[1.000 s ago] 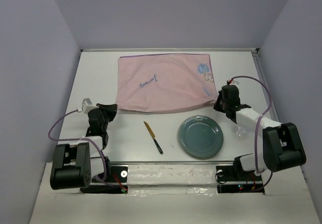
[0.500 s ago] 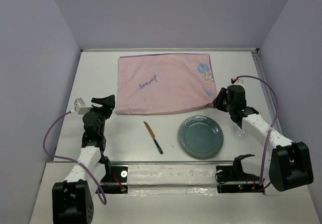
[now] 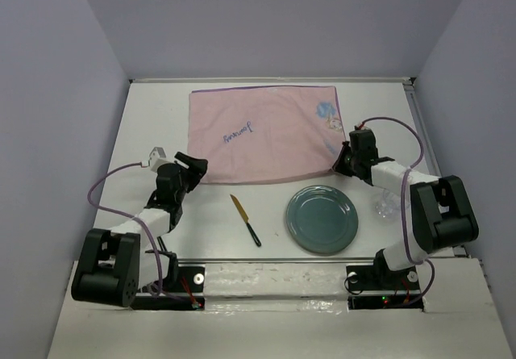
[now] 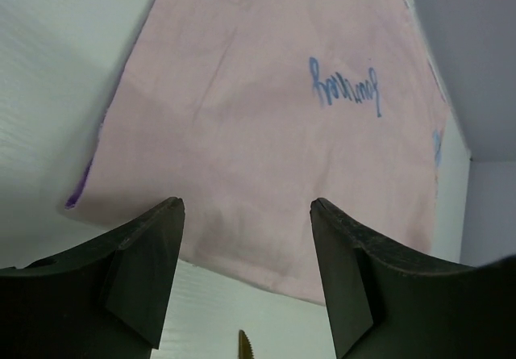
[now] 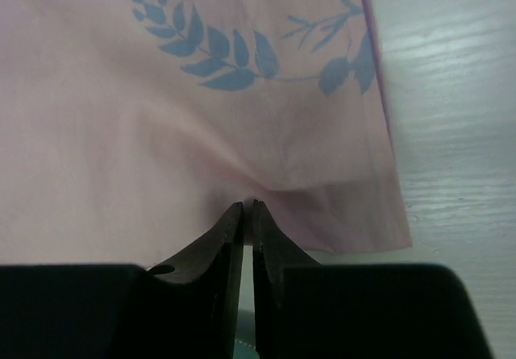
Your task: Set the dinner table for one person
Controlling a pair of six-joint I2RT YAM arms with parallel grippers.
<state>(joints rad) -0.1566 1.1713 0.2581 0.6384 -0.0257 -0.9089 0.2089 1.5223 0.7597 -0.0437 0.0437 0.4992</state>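
The dinner table (image 3: 153, 117) is a wide matte white top. On it lies a pink cloth (image 3: 262, 133) with blue print, spread flat at the back. My left gripper (image 3: 196, 165) is open at the cloth's near left corner; in the left wrist view its fingertips (image 4: 246, 206) frame the cloth's edge (image 4: 266, 117) without touching it. My right gripper (image 3: 343, 164) is at the near right corner. In the right wrist view it (image 5: 248, 206) is shut on a puckered fold of the cloth (image 5: 161, 133).
A teal plate (image 3: 322, 219) lies in front of the cloth, right of centre. A knife (image 3: 245, 219) with a gold blade and dark handle lies left of it; its tip (image 4: 244, 345) shows below my left fingers. A clear glass (image 3: 385, 208) stands right of the plate.
My left gripper opened wide and moved right to the cloth's near left corner. My right gripper shifted left onto the near right corner and closed on the cloth's edge.
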